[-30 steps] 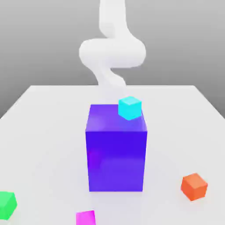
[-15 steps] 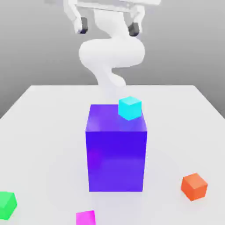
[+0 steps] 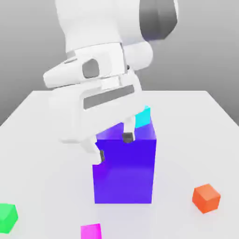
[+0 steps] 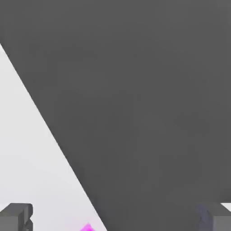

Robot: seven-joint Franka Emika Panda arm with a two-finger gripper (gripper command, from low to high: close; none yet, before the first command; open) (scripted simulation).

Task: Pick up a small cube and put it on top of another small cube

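Down at about half past six in the exterior view, cut off by the picture's edge, lies the small magenta-pink cube [image 3: 91,231], on the pale table [image 3: 172,163]. Toward twelve o'clock from it, and a little toward one, stands the big blue-purple block [image 3: 123,172], upright and apart from it. The gripper [image 3: 115,147] hangs tilted in front of the block's upper part, its fingers spread wide, with nothing between them. Just past the finger nearer the exterior view's right, toward one o'clock, a cyan cube [image 3: 143,117] shows in part behind the hand. Out at four o'clock in that view sits an orange cube [image 3: 206,198], turned at an angle; at eight o'clock a green cube [image 3: 6,218] is cut by the edge. The white arm [image 3: 98,28] reaches in from twelve o'clock.
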